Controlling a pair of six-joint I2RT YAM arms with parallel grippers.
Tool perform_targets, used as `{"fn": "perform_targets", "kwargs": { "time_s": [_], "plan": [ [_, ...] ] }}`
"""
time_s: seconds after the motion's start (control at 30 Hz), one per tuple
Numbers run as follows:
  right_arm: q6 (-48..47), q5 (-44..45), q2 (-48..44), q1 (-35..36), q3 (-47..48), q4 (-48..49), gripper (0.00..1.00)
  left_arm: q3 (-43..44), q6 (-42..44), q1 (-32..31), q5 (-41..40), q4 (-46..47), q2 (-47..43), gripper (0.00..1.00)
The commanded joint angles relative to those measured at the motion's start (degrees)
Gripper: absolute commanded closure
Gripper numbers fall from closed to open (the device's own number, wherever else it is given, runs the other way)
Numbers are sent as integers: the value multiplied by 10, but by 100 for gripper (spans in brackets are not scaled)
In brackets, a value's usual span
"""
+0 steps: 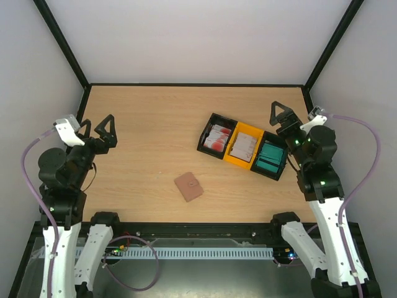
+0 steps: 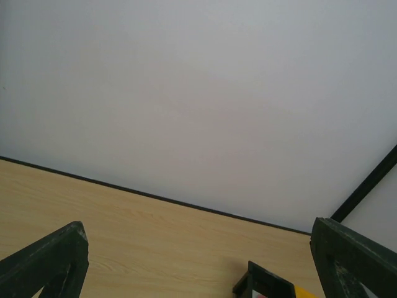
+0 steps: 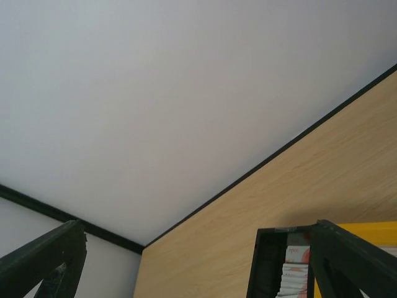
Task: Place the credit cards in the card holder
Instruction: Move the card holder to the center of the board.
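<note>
We hold our left tool (image 1: 96,127) and right tool (image 1: 282,117) wide and empty at the counter's (image 1: 142,161) sides. The credit cards (image 1: 218,138) wait sorted in trays (image 1: 253,129) beside the right tool. The card holder (image 1: 188,186) lies folded near centre, likely reachable by both.

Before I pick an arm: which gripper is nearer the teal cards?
Right. The right gripper sits just beyond the teal cards; the left gripper is far to their left, across the table.
</note>
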Motion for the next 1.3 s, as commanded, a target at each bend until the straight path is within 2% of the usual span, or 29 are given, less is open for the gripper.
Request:
{"fn": "perform_targets", "kwargs": {
  "time_s": [0.0,0.17,0.3,0.37,0.47,0.57,0.7,0.9,1.0,1.13,1.27],
  "plan": [
    [13,-141,-1,-36,-44,86,3,-30,-43,26,76,43,-8,1],
    [18,-216,9,-57,-94,143,2,-87,-84,42,136,84,-11,0],
    [4,-286,52,-61,-122,168,2,-187,-170,45,240,216,5,0],
    [-10,-298,72,-46,-137,184,2,-235,-221,41,278,285,28,0],
    [-45,-256,105,16,-144,175,2,-287,-270,15,294,357,66,0],
    [-59,-215,154,92,-151,174,2,-300,-264,-33,274,359,109,0],
    [-60,-164,205,179,-169,196,0,-278,-224,-116,202,278,157,0],
    [-24,-72,300,259,-175,157,3,-260,-221,-207,75,153,211,3],
    [-21,-39,341,309,-174,139,6,-273,-242,-233,57,139,229,5],
    [-18,2,389,378,-159,116,17,-329,-298,-289,44,184,229,7],
    [-14,3,421,415,-162,105,39,-385,-369,-335,30,232,218,13]
  ]
}}
